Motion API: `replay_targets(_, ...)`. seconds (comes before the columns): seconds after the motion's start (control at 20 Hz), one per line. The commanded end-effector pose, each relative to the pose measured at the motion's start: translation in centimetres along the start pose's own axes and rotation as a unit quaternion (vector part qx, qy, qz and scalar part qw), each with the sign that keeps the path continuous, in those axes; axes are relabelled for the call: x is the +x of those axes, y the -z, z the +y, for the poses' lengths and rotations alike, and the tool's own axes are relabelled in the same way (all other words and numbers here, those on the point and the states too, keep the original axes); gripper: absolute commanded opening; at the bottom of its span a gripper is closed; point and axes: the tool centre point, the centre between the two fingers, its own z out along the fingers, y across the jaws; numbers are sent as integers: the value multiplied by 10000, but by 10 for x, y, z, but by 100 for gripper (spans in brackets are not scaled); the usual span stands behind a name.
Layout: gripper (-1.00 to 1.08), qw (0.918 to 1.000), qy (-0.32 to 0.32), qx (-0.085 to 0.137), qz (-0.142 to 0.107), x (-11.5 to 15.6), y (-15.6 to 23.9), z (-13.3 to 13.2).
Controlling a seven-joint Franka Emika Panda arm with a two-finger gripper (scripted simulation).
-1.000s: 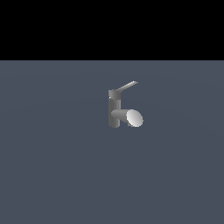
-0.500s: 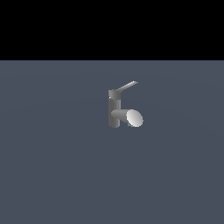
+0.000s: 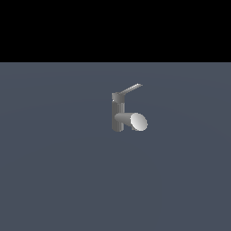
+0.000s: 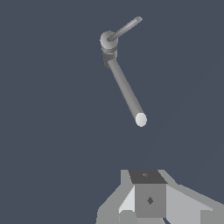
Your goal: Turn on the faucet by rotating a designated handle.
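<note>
The grey faucet (image 3: 117,116) stands on the dark floor in the exterior view, with its thick spout (image 3: 134,121) ending in a pale oval. The thin handle (image 3: 131,89) slants up from the cap atop the post toward the exterior view's right. The wrist view looks down on the faucet (image 4: 125,89) and its handle (image 4: 125,28). Only grey parts of my gripper (image 4: 148,197) show at that picture's edge, well apart from the faucet. Nothing is between them. The arm is out of the exterior view.
A flat dark grey floor (image 3: 54,171) surrounds the faucet, with a black background behind it.
</note>
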Motion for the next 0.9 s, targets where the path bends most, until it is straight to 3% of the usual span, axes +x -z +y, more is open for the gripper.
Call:
replay_targets(0.0, -100, 9996, -298, 7, 3, 15, -14, -8)
replay_targets(0.4, -100, 9916, -1294, 25, 18, 69, -58, -30)
replay_targets(0.85, -100, 9714, -2373, 39, 37, 133, -106, -40)
